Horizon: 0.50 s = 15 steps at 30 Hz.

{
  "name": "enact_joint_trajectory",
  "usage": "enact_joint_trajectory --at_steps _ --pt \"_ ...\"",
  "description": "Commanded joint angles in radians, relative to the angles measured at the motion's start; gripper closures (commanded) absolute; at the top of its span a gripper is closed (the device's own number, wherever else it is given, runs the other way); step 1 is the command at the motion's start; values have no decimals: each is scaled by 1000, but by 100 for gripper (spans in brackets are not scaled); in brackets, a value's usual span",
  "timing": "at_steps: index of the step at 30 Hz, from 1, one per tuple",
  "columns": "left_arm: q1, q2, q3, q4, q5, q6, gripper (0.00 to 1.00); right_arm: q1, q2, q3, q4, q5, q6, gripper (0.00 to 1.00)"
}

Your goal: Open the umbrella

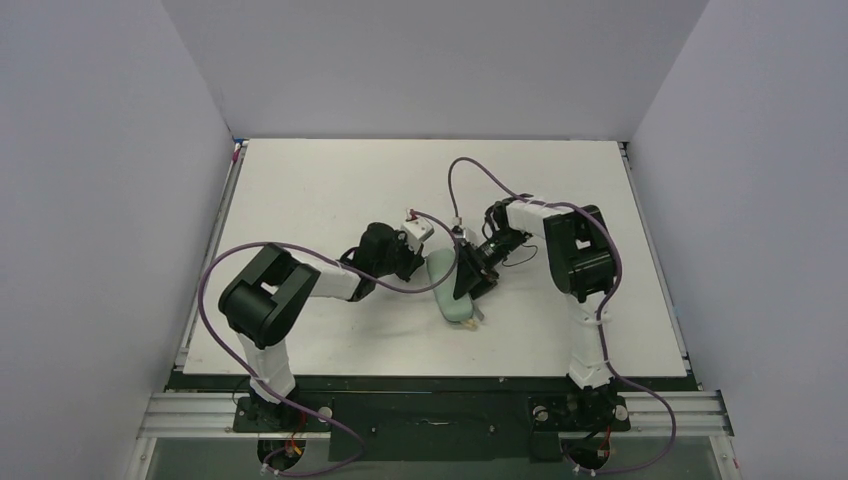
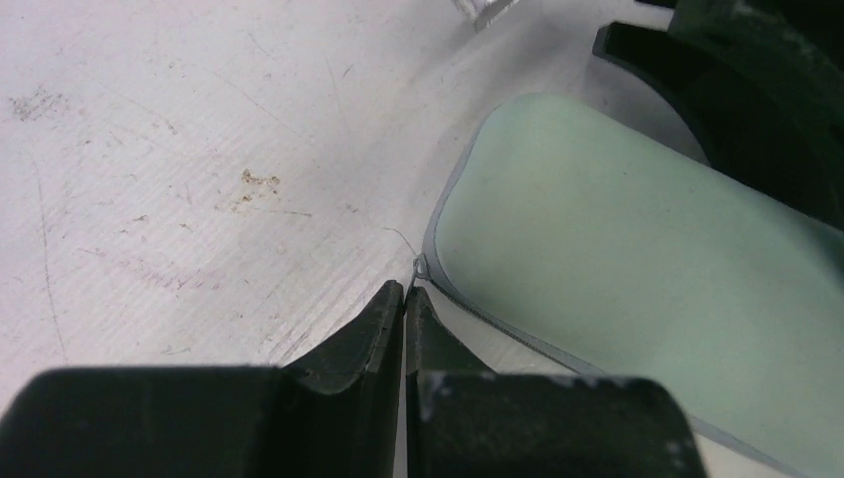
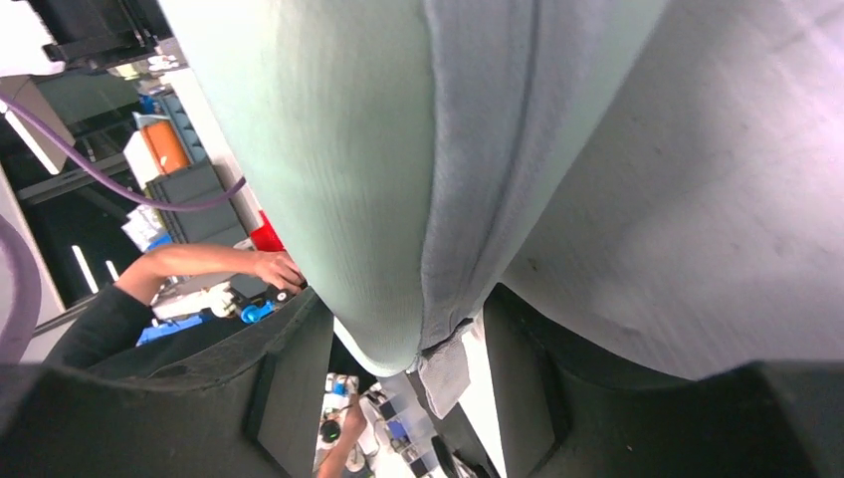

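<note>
The umbrella is bundled in a pale mint-green oblong pouch that lies at the middle of the white table. My left gripper is at the pouch's left end. In the left wrist view the left gripper is shut, with the thin metal zipper pull of the pouch pinched at its tips. My right gripper is on the pouch's right side. In the right wrist view the right gripper holds the pouch between both fingers, with a grey zipper band and end tab showing. No peach fabric, shaft or handle shows.
Grey walls close in the table on the left, back and right. Purple cables loop from both arms over the table. A person's arm and shelving show in the background of the right wrist view.
</note>
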State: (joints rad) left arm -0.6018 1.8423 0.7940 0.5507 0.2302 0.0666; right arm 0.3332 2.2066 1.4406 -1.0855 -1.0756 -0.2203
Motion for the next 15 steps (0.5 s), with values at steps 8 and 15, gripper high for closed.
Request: enact_joint_trajectory --at_steps 8,15 --pt "-32 -121 -78 33 -32 26 100 -134 -33 198 57 512 96 45" --pt "-100 -140 -105 27 -32 -5 100 -172 -171 117 88 576 164 43"
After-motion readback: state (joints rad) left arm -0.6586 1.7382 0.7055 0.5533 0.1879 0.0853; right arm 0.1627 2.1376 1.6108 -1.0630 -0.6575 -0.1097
